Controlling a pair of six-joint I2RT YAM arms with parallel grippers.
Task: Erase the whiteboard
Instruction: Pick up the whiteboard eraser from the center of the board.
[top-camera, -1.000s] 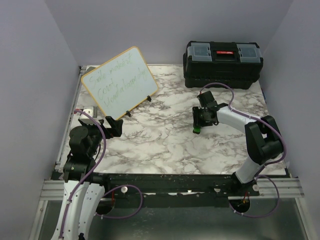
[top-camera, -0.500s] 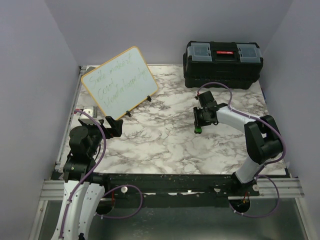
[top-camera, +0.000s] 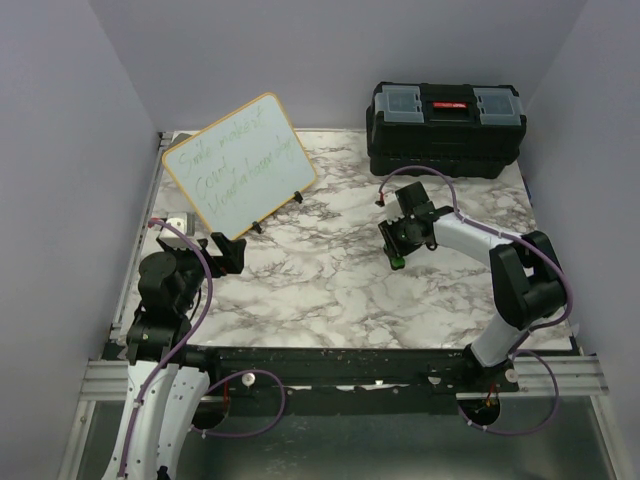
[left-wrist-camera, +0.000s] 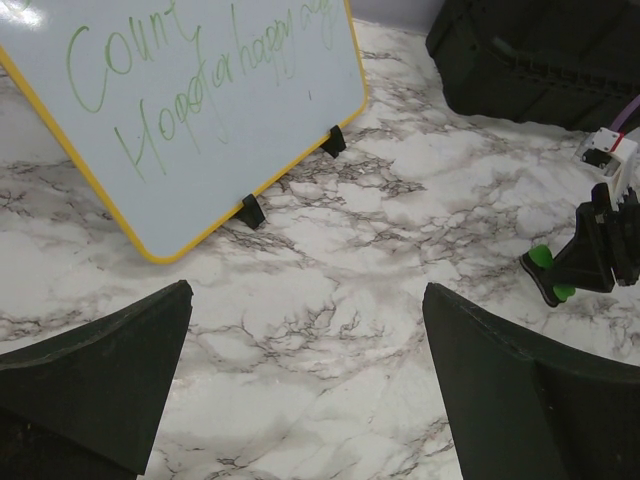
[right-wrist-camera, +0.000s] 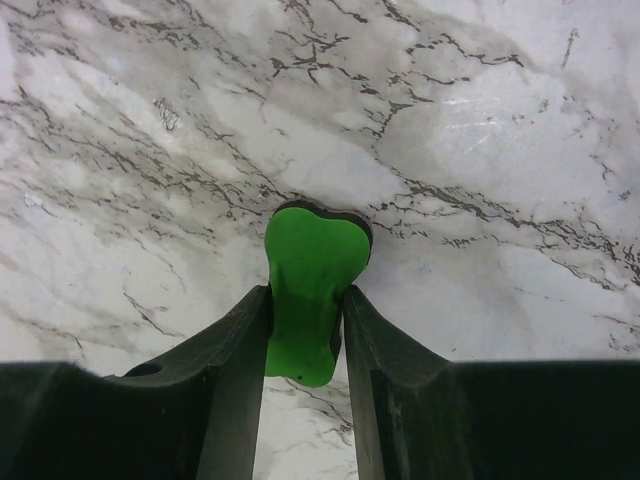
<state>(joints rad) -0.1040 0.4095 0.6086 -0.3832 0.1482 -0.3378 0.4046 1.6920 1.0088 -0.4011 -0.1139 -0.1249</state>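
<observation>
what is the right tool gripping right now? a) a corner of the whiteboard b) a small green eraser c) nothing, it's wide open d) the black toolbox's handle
b: the right wrist view shows the right tool closed against both sides of the green eraser, out over the marble, away from the board and the toolbox.
</observation>
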